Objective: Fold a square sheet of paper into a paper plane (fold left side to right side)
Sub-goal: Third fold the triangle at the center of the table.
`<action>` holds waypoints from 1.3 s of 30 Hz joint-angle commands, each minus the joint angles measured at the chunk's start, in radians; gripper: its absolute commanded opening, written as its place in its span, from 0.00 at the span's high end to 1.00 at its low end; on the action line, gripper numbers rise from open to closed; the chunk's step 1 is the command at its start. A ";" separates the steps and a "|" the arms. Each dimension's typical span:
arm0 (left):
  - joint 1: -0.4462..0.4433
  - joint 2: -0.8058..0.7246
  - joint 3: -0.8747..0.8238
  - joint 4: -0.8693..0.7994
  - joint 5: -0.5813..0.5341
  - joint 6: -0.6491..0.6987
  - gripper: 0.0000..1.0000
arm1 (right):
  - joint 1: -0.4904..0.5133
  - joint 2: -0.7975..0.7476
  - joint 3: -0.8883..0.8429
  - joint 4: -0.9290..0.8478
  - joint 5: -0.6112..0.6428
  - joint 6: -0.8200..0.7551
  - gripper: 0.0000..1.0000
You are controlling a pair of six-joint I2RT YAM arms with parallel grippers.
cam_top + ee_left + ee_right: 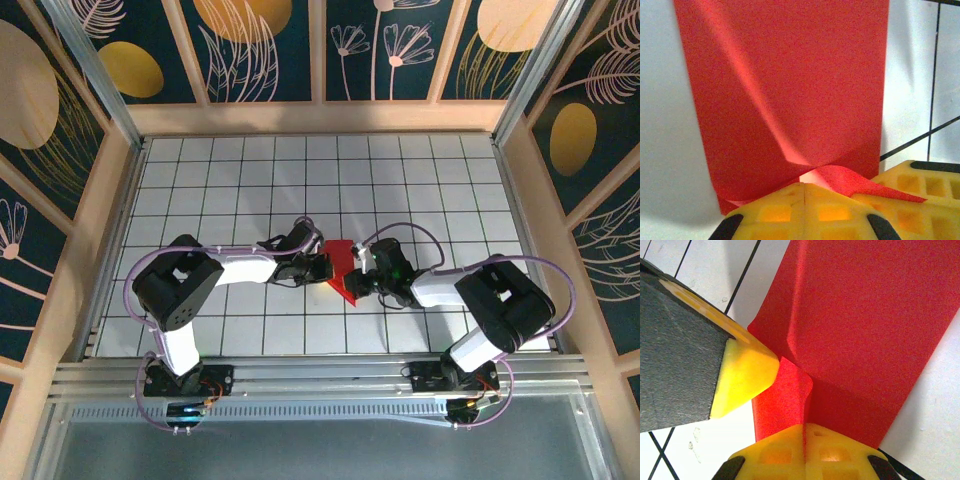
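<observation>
the left end effector [802, 194] has its yellow fingers pressed together, and the lifted near edge of the red sheet of paper [790, 90] curls up right at their tips; whether that edge is actually nipped between them cannot be told. the right end effector [804, 434] is pressed together too, pinching a small upturned flap of the same sheet that rises out of the seam between its fingers. in the right wrist view the yellow tip of the left end effector touches the paper's edge just beside that flap, so the two meet nose to nose over the sheet. the paper lies otherwise flat, with a soft diagonal ridge running across it towards the pinched spot. from above, it sits near the middle of the table [200, 180], between the two bent arms, its lower corner pointing towards the near edge. the table is white, ruled into square tiles by thin dark lines [245, 200]. a pale wooden frame [320, 117] walls it on three sides, holding dark blue panels [345, 50] painted with gold ovals and pale leaf outlines. a ribbed metal rail [320, 375] runs along the near edge and carries both arm bases.
</observation>
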 commanded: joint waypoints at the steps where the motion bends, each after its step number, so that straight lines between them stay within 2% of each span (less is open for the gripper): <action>1: -0.001 -0.010 -0.025 -0.029 -0.016 0.008 0.99 | 0.010 0.030 0.004 -0.073 0.013 -0.009 1.00; 16: -0.001 0.009 -0.073 -0.006 -0.039 -0.016 1.00 | -0.008 0.007 0.030 -0.078 -0.002 0.023 1.00; 26: -0.001 0.018 -0.076 -0.012 -0.049 -0.013 1.00 | -0.063 -0.079 0.078 -0.119 -0.024 0.053 0.75; 32: -0.001 0.019 -0.071 -0.012 -0.047 -0.012 1.00 | -0.098 -0.168 0.107 -0.243 -0.017 0.063 0.63; 35: -0.001 0.018 -0.069 -0.011 -0.047 -0.012 1.00 | -0.133 -0.227 0.112 -0.321 -0.055 0.075 0.64; 39: 0.000 0.015 -0.064 -0.012 -0.047 -0.012 1.00 | -0.139 -0.297 0.082 -0.356 -0.219 0.142 0.79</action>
